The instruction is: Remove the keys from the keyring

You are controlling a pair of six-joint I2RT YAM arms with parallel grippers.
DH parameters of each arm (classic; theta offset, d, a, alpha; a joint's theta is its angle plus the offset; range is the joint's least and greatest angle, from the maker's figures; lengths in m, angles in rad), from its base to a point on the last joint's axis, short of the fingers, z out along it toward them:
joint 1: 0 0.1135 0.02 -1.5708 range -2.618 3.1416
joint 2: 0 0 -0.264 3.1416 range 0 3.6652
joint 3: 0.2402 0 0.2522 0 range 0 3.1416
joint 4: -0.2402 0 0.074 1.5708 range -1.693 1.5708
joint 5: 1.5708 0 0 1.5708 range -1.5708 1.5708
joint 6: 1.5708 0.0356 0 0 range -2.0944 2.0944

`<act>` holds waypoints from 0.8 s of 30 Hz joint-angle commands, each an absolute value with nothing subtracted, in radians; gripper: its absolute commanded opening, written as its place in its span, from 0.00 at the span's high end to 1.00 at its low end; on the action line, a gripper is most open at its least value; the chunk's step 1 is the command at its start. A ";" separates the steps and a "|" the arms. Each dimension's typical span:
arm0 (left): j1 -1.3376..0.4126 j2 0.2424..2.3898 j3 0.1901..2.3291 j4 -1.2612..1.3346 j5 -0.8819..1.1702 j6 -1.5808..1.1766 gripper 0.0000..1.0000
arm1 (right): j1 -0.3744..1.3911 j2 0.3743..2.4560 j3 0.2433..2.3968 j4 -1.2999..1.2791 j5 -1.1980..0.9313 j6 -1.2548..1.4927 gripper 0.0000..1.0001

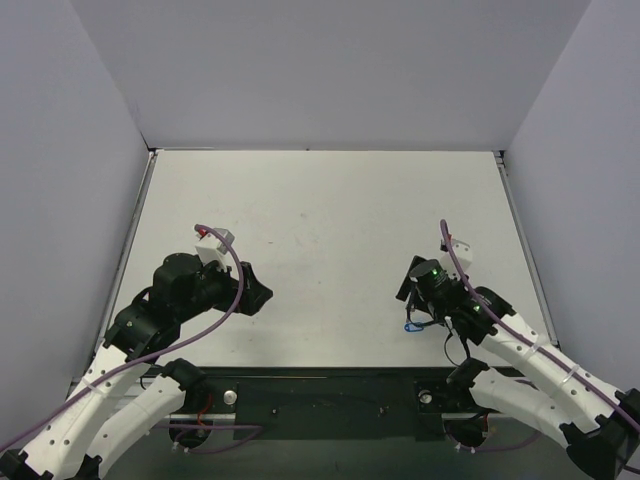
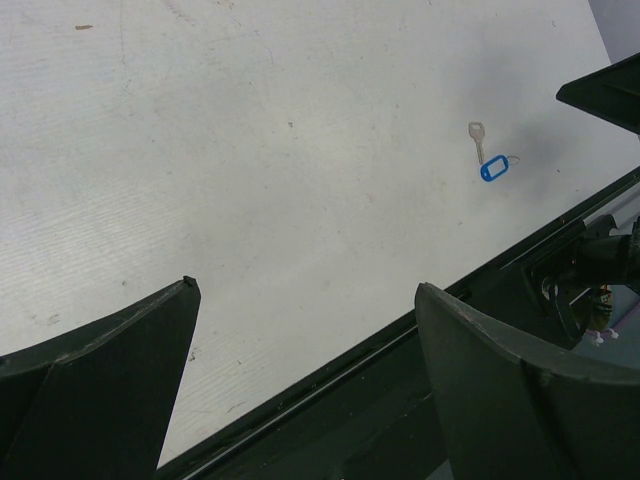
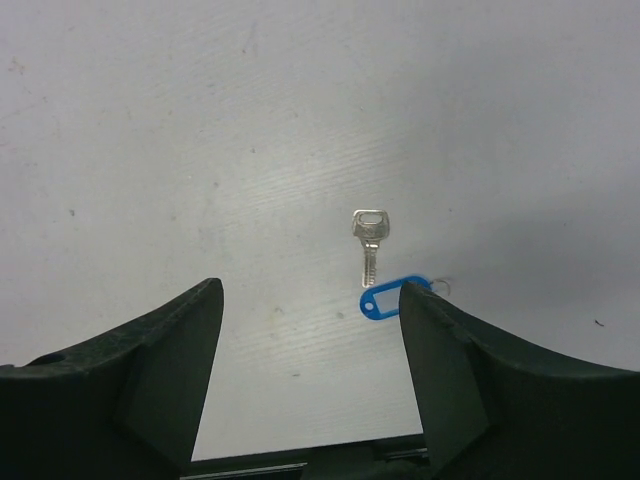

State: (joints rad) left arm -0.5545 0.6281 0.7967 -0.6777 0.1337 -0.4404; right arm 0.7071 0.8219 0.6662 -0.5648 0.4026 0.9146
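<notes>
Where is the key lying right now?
In the right wrist view the key lies flat on the table, at its near right side, just beyond the open right gripper, its tip beside the blue tag.

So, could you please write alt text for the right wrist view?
A small silver metal key lies on the white table, tip beside a blue oval plastic tag, both just beyond the right gripper and its open jaws.
</notes>
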 commanded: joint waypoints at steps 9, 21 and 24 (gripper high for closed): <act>-0.551 0.630 0.798 -0.635 0.132 -0.436 0.00 | 0.796 0.812 0.787 -0.404 0.670 0.724 0.29; -0.549 0.632 0.796 -0.629 0.133 -0.433 0.00 | 0.796 0.752 0.680 -0.275 0.739 0.649 0.27; -0.549 0.630 0.796 -0.629 0.132 -0.433 0.00 | 0.795 0.738 0.623 -0.261 0.735 0.678 0.27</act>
